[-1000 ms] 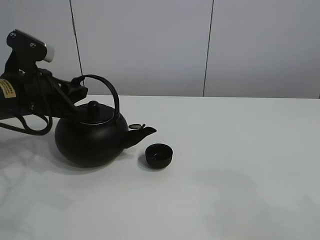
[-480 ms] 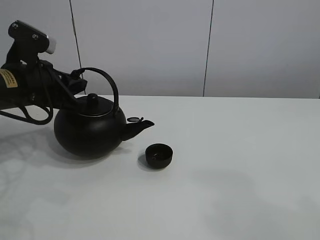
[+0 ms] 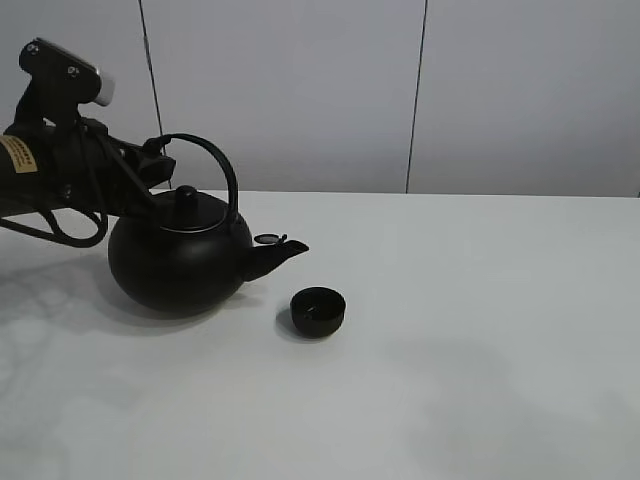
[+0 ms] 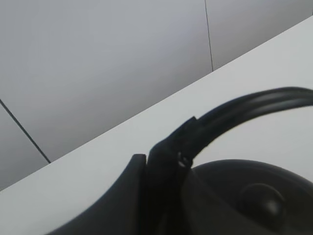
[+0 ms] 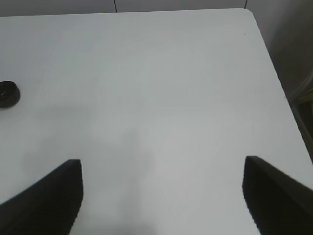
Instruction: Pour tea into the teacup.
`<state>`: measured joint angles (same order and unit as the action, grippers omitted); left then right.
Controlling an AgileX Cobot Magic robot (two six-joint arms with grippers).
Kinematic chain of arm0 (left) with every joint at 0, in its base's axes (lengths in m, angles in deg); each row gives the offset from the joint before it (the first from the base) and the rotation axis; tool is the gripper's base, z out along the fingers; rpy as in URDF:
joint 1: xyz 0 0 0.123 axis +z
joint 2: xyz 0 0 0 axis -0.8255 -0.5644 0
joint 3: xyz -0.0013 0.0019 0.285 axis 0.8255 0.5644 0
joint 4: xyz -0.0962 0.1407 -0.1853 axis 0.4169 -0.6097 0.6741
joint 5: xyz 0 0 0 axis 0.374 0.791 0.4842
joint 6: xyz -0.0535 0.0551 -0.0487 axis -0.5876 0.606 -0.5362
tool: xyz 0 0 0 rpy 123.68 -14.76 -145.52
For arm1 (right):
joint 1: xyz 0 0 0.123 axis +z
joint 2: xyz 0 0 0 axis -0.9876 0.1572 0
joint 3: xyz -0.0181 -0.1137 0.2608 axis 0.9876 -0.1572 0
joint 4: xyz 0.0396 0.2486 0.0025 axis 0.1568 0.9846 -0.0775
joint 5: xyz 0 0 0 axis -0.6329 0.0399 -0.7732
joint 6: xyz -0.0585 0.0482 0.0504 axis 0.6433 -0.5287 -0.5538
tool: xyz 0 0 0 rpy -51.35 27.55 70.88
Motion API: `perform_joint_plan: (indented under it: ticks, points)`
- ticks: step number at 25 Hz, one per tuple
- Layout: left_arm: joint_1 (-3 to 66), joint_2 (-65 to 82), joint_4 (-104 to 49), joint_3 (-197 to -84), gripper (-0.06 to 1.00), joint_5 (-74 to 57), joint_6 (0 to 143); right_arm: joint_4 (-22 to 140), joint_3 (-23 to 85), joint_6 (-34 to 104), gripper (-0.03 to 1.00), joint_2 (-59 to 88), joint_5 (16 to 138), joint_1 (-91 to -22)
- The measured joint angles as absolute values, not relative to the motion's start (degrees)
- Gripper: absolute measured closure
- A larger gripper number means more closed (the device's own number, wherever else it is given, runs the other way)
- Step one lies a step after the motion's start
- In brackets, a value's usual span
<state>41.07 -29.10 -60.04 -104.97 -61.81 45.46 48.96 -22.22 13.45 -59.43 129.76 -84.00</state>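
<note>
**Hazards.** The left pincer point(image 3: 150, 165) is clenched on the left end of the handle point(image 3: 215, 165) of the kettle point(image 3: 178, 265), away from the top of the arch. We judge that the round, heavy-looking body could swing about this off-centre hold as it tilts. That would make the stream hard to aim.

The spout point(image 3: 280, 252) ends to the left of and farther back than the teacup point(image 3: 318, 311), not above it. Tilting from this position would pour tea onto the table point(image 3: 480, 330). The cup mouth is small, so little aiming error is allowed. A low spout could knock the light cup aside. On a steep tilt, the lid with its knob point(image 3: 186, 195) could slide off.

We cannot tell whether the kettle base touches the table.

**Position.** The teacup stands upright on the table, near the spout tip but apart from it, on its near-right side.

**Right arm.** The right pincer point(image 5: 161, 196) is released, its fingers spread wide over bare table at the right, grasping nothing.

**Materials and shapes.**
- Kettle: matte black and globe-shaped, with a thin arched handle and a short, beaked spout.
- Teacup: matte black, bowl-shaped, no handle.
- Table: smooth, white and flat.
</note>
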Motion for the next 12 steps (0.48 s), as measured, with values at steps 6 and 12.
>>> perform_joint_plan:
  ticks: [6, 12]
  points:
    - [41.07, -28.54, -60.13, -104.97, 0.84, -61.79, 46.86, 48.96, -22.22, 13.45, 0.36, -59.43, 129.81, -84.0]
    - [41.07, -27.26, -60.24, -105.21, 0.84, -61.8, 47.04, 48.96, -22.22, 13.45, 0.36, -59.43, 129.81, -84.0]
